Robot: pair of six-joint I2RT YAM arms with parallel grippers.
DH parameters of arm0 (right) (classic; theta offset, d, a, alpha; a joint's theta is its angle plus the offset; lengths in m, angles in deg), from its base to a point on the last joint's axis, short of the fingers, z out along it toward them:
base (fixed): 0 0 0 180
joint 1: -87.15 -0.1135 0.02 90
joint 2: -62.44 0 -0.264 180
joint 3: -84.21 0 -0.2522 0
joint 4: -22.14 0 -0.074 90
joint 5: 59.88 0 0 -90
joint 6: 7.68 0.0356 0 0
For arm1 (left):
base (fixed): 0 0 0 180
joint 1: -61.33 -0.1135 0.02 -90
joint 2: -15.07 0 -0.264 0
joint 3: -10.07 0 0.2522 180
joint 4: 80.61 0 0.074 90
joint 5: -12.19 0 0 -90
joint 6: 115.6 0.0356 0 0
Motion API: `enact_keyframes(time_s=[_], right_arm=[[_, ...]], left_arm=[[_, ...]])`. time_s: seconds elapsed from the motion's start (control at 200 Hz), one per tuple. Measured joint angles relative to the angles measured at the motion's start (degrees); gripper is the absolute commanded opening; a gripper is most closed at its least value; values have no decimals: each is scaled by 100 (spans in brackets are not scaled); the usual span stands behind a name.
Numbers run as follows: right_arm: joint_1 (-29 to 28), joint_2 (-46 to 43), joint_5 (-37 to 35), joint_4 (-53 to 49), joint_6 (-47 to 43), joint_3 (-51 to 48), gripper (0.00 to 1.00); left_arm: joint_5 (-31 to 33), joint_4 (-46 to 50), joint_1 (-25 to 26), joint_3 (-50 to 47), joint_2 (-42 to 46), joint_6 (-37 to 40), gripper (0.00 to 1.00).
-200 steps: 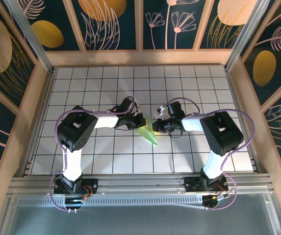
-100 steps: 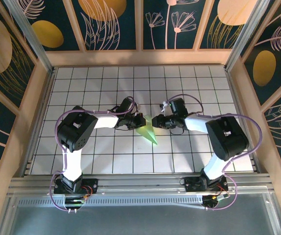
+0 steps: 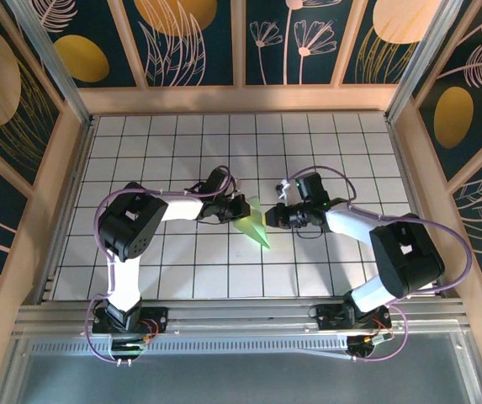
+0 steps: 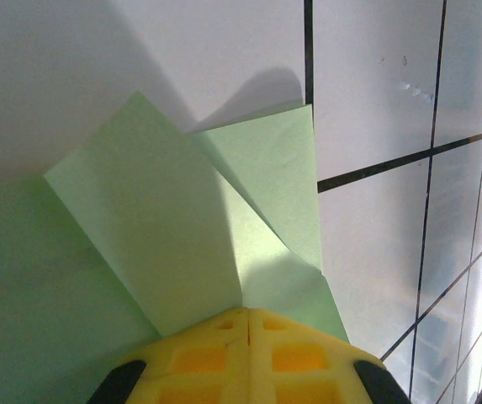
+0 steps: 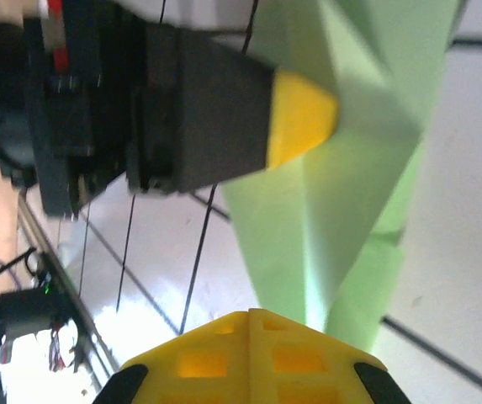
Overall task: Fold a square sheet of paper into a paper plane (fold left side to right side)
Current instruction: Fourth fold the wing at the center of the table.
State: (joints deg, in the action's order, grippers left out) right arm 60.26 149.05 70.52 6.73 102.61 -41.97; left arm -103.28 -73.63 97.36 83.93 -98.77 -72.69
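Observation:
The paper plane is a pale green pointed dart in the middle of the tiled table, its tip toward the near edge. My left gripper is at its wide end. In the left wrist view the yellow jaws are closed, and a shadow edge runs toward their seam, across overlapping folded layers of the green paper. My right gripper hovers just right of the dart. Its jaws are shut with nothing between them, just short of the paper plane. The left gripper's yellow fingertip rests on the green paper.
The white grid table is boxed in by wooden walls on the left, right and far sides. A metal rail runs along the near edge by the arm bases. Both forearms reach inward and nearly meet over the centre.
The right gripper has pulled slightly back to the right off the paper, and its elbow has swung outward. The left arm and the paper plane stay put.

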Motion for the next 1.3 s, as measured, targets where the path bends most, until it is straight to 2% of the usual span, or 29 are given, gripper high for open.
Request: enact_keyframes(time_s=[0.2,0.525,1.301], right_arm=[[-358,146,170,26,111,-98,0],[-514,511,168,273,173,-409,0],[-535,551,-37,415,212,-535,0]], left_arm=[[2,0,0,0,0,4,0],[11,2,4,0,0,39,0],[46,9,11,2,7,61,0]])
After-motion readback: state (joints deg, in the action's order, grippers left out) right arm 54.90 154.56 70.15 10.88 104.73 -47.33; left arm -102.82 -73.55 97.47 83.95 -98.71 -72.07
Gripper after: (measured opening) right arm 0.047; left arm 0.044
